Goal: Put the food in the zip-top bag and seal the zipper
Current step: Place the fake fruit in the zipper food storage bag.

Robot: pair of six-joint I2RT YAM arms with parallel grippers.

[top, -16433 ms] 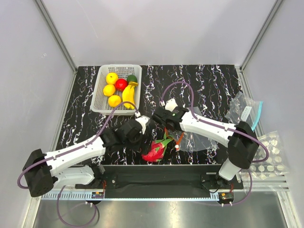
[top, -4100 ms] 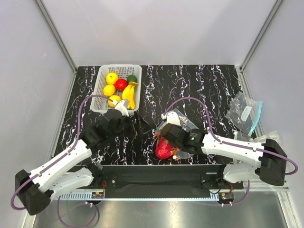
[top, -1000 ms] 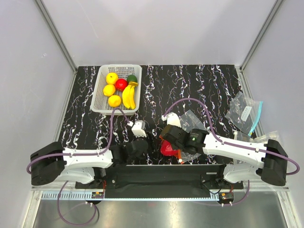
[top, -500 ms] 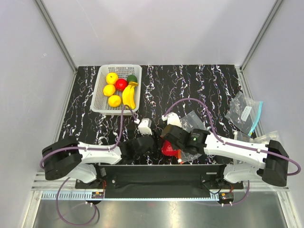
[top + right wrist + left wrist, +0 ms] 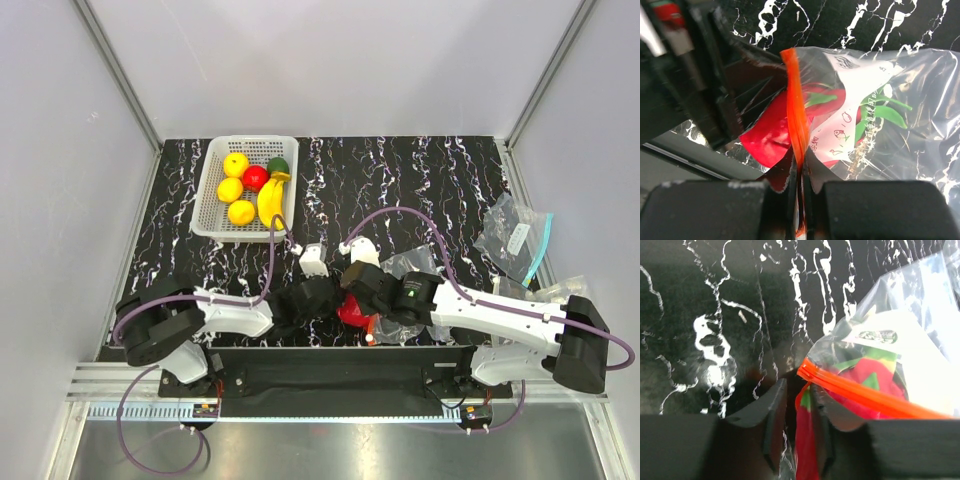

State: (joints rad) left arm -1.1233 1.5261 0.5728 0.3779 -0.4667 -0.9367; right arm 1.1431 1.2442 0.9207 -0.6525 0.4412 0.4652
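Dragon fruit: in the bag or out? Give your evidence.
Partly in. The right wrist view shows the dragon fruit's green leaves and part of its red body under the clear plastic of the bag, the rest sticking out past the zipper.

Left hand (image 5: 799,440) and right hand (image 5: 799,186) hem in the zipper (image 5: 795,110).

The right tool (image 5: 800,175) sits at bottom centre, its two fingers pinched together on the red-orange zipper (image 5: 794,100). The zipper runs upward from the grip to the top corner of the clear zip-top bag (image 5: 910,90). Only partly inside the bag lies the pink-red dragon fruit (image 5: 765,135), its green leaves (image 5: 887,114) pointing right, partly behind a white printed label (image 5: 840,132). The bag rests on the black, white-veined worktop (image 5: 840,20). The dark left arm (image 5: 700,85) fills the upper left, overlapping the bag's left edge.
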